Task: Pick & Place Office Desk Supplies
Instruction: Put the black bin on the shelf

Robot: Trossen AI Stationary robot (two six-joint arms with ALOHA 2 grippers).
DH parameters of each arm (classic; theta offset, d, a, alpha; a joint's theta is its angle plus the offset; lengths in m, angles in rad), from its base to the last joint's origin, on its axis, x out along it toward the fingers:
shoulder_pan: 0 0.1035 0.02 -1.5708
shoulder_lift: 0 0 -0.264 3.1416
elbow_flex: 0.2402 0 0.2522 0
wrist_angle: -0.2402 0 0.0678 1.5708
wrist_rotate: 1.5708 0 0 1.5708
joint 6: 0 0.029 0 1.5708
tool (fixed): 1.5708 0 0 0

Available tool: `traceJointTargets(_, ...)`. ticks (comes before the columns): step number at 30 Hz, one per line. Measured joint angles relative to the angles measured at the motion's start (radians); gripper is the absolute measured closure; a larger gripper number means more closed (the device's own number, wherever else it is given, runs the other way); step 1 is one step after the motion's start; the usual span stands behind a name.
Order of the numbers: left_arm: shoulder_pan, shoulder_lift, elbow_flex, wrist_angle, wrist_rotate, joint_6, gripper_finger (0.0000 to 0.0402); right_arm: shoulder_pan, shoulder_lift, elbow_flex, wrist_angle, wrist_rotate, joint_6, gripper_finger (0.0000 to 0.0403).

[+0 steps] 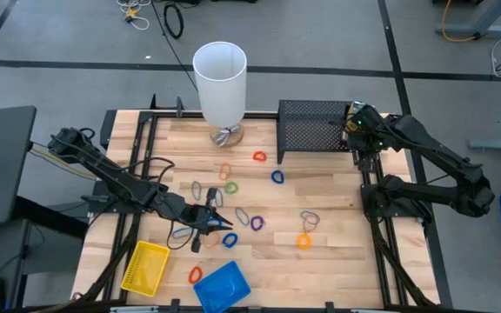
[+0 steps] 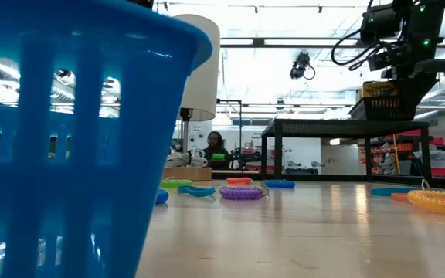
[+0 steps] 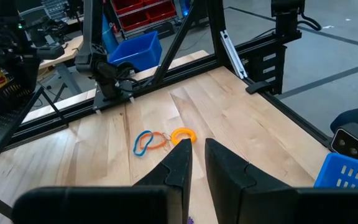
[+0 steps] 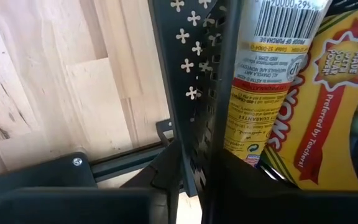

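Crayon box [image 4: 303, 106], yellow-green print, sits in black basket on top of black mesh rack [image 1: 313, 129] at table's far right, against its wall. Right gripper [image 1: 356, 123] over rack's right end, fingers straddling the mesh wall, slightly apart, not pinching the box. Rubber-band loops [image 1: 230, 187] scattered mid-table. Left gripper [image 1: 218, 221] raised above loops, fingers nearly together, nothing seen held. Yellow tray [image 1: 145, 266] & blue tray [image 1: 221, 286] at near edge.

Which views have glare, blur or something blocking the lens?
Low view: blue tray fills the left half, blurred; bright backlight washes out the room behind. Right wrist view: mesh rack and crayon box too close, soft. High view evenly lit.
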Motion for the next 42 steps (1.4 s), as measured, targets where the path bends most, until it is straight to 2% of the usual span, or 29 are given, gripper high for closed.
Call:
traceJointTargets(14,0.000,0.000,0.000,0.009,0.000,0.010,0.0348,0.001,-0.001,0.001,0.005,0.008,0.040,0.0251)
traceJointTargets(36,0.000,0.000,0.000,0.009,0.000,0.018,0.0348,0.002,-0.001,0.003,-0.008,0.000,0.059,0.0198)
traceJointTargets(42,0.012,0.000,0.000,0.008,0.004,0.018,0.0348,0.002,-0.002,0.058,-0.020,0.000,0.064,0.0194)
